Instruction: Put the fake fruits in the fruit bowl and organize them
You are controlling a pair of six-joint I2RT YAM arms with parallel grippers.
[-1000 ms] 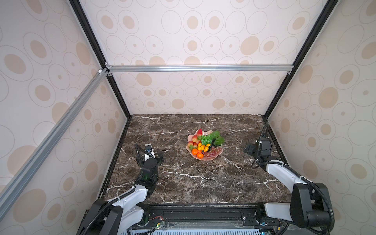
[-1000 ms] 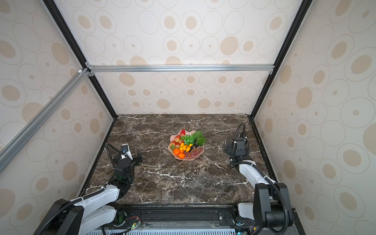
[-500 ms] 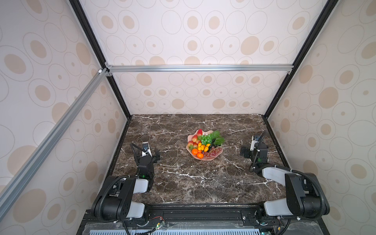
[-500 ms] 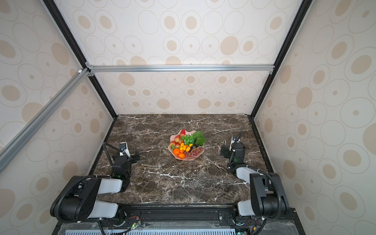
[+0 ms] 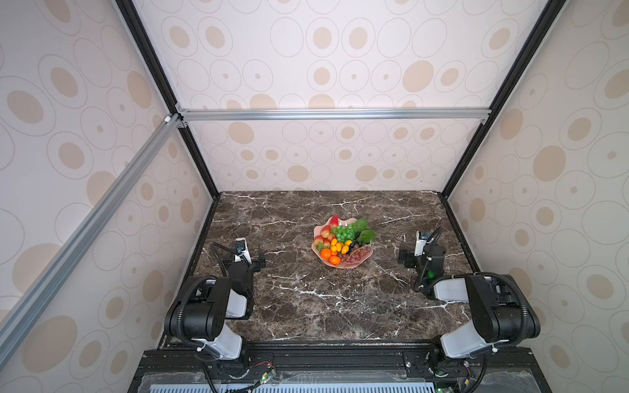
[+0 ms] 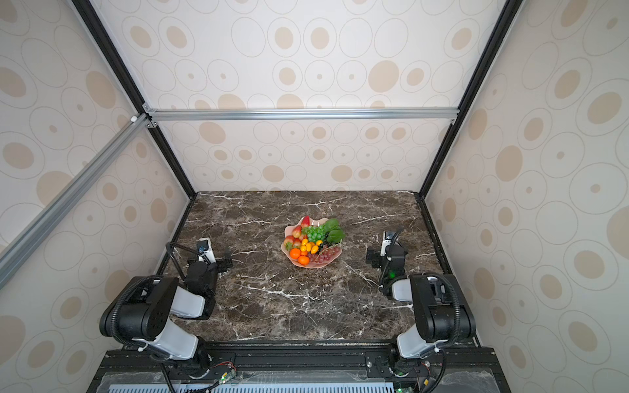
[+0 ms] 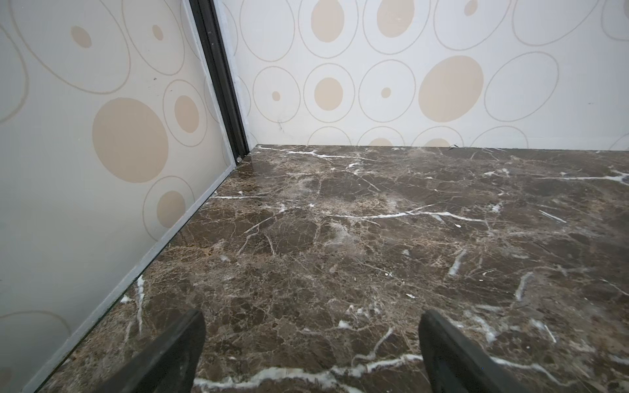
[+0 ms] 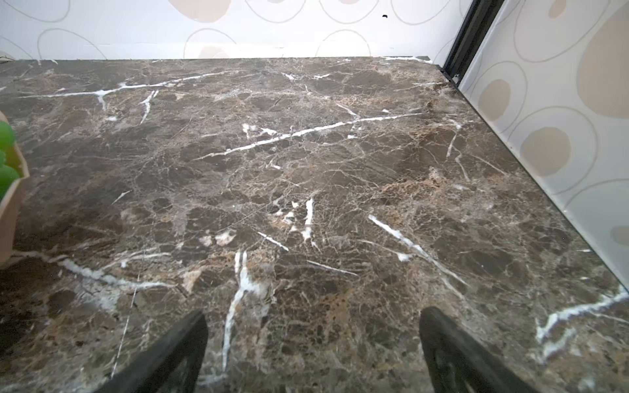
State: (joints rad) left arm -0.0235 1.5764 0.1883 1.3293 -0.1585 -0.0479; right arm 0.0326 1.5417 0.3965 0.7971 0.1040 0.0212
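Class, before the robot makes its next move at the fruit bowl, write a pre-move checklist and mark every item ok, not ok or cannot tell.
1. All fake fruits inside the fruit bowl: ok; none shows on the table in both top views.
2. The left gripper open and empty: ok.
3. The right gripper open and empty: ok.
4. Both grippers apart from the bowl: ok.
5. No fruit hidden under the arms: cannot tell.

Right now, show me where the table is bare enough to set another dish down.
Bare table: the wide strip between the fruit bowl and the near edge, and the strip from bowl to back wall. Narrower gaps separate the bowl from the open left fingers and right fingers. Crowded: the bowl itself, heaped with fruits.
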